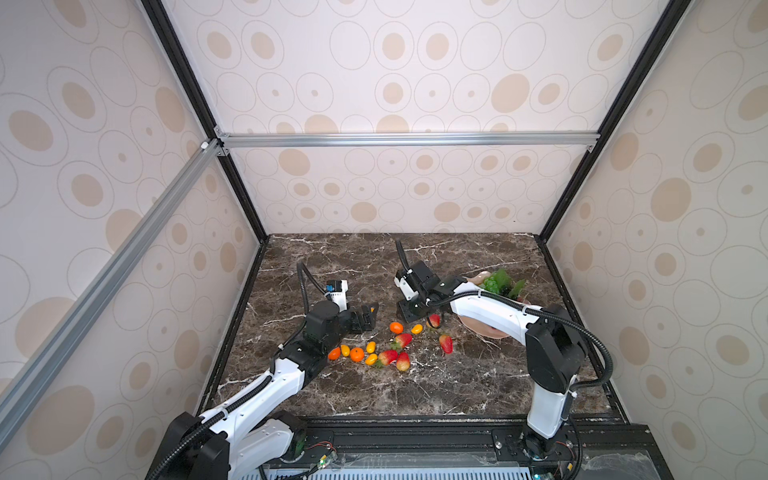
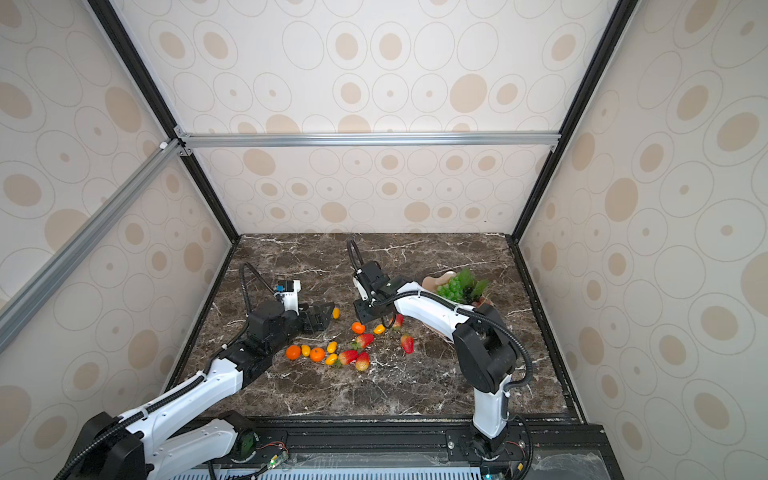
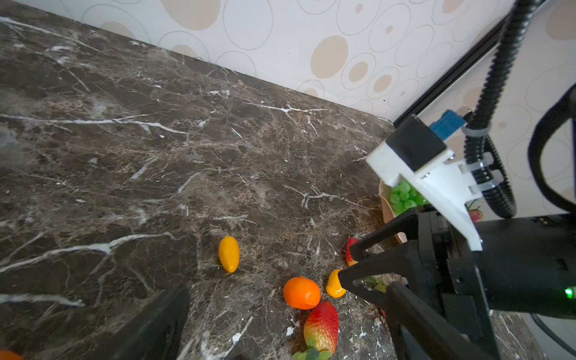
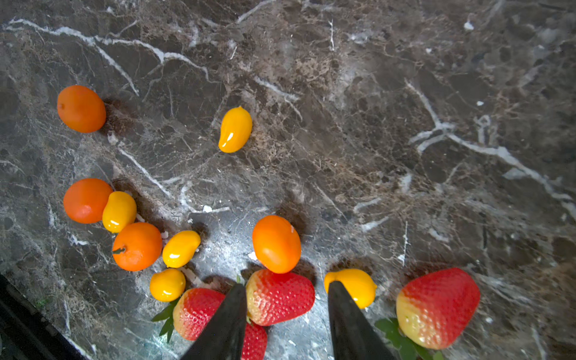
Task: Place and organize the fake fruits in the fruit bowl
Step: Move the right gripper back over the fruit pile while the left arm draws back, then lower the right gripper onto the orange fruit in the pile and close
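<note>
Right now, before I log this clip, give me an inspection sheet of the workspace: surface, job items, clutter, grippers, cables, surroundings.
Surface: dark marble tabletop with white veins.
Job's things: fruit bowl at the right, partly behind the right arm, holding green grapes and dark grapes; strawberries, oranges and yellow ovals lie loose on the tabletop.
Clutter: nothing seen.
Grippers: left gripper wide open, empty; right gripper part open, empty, over the loose fruit.
Cables: black conduit along each arm; thin wires at the front rail.
Surroundings: oval-patterned walls, aluminium frame bar.
</note>
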Motion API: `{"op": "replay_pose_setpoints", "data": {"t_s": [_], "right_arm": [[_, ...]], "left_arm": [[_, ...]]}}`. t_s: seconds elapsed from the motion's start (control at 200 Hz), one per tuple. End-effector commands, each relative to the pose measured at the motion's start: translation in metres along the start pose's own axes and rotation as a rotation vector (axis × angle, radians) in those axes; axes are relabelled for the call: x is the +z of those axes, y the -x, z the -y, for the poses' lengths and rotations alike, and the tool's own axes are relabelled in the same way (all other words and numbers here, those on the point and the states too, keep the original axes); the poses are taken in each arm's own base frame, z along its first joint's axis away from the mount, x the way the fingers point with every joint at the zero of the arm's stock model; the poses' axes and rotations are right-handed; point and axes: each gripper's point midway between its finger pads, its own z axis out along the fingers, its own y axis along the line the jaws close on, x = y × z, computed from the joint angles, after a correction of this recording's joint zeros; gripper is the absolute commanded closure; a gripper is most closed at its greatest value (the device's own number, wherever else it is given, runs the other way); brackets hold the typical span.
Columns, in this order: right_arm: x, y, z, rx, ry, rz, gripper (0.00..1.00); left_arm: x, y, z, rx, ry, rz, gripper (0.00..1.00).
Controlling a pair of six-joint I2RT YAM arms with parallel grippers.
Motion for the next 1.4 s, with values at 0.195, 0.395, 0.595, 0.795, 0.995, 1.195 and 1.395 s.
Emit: {"op": "replay_pose_setpoints", "data": {"t_s": [0.195, 0.395, 0.595, 0.795, 0.995, 1.195, 1.395], "right_arm": [[0.020, -0.008, -0.017, -0.046, 0.032, -0.090, 0.50], [0.035, -0.015, -0.015, -0.055, 0.006, -0.152, 0.50], [0.048, -0.021, -0.010, -0.046, -0.022, -0.201, 0.51], [0.056, -0.022, -0.006, -0.048, -0.050, -0.222, 0.52], [0.063, -0.024, -0.006, -0.046, -0.048, -0.251, 0.52], [0.069, -0.029, -0.005, -0.049, -0.054, -0.276, 0.52], [0.071, -0.030, -0.005, -0.047, -0.056, -0.280, 0.53]], "left_arm": [[-0.003, -0.008, -0.011, -0.059, -0.014, -0.021, 0.02], [-0.005, -0.012, -0.015, -0.070, -0.016, -0.024, 0.02], [-0.005, -0.013, -0.015, -0.077, -0.021, -0.030, 0.02], [-0.004, -0.013, -0.015, -0.080, -0.022, -0.035, 0.02], [-0.001, -0.013, -0.013, -0.076, -0.031, -0.045, 0.02], [-0.002, -0.014, -0.013, -0.084, -0.031, -0.046, 0.02], [-0.003, -0.015, -0.016, -0.086, -0.024, -0.047, 0.02]]}}
